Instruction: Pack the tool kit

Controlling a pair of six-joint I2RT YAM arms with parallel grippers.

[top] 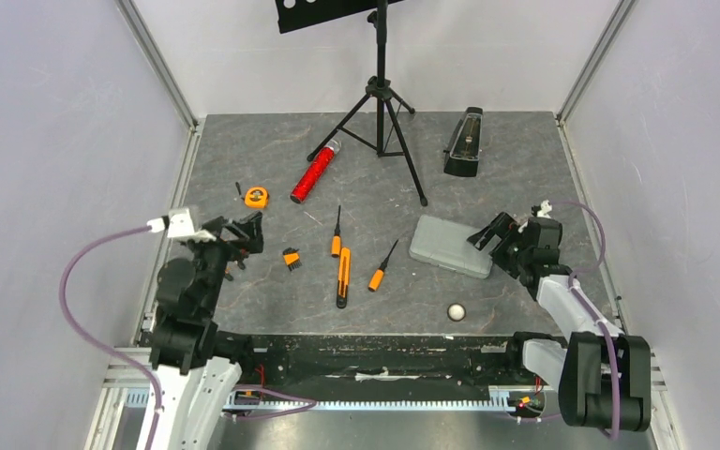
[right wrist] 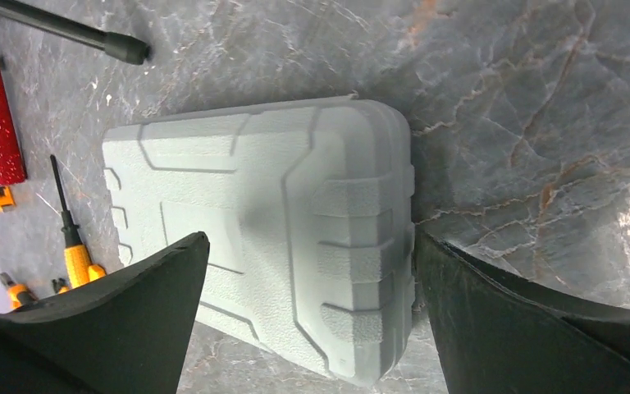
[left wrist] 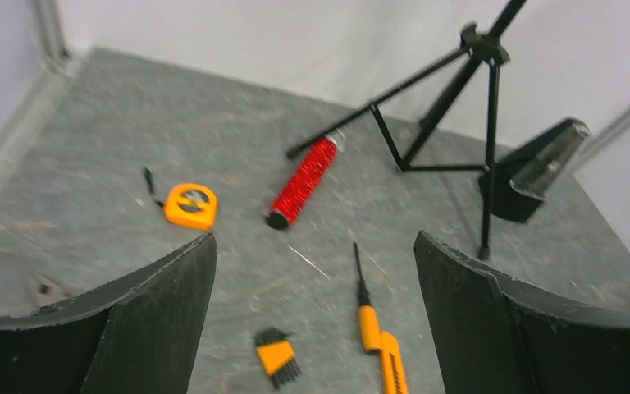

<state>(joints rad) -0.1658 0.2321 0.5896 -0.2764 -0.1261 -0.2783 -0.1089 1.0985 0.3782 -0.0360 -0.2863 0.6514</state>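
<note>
Two robot arms work at a dark grey, marble-patterned tabletop (top: 525,169), enclosed by plain white walls with metal rails at the corners. The flat grey plastic clamshell case (top: 451,247) lies closed, lid up, right of centre. The right gripper (right wrist: 309,246) hangs just above its near end, fingers spread wide and holding nothing; whether they touch the case cannot be told. The left gripper (left wrist: 316,246) is also spread wide and empty, raised over the left side.

The loose tools lie well apart from the case: a round orange tape measure (top: 256,196), two slim orange-handled screwdrivers (top: 337,234), a long orange-and-black knife (top: 343,277) and a small orange-and-black comb-like piece (top: 291,258).

Packing appears barely begun. The step in hand looks like opening the case, which likely calls for finding the lid's free edge and lifting it while the base stays put.

Behind stand a black tripod stand (top: 382,103), a red glittery cylinder (top: 315,172) and a black wedge-shaped metronome (top: 465,142)
</note>
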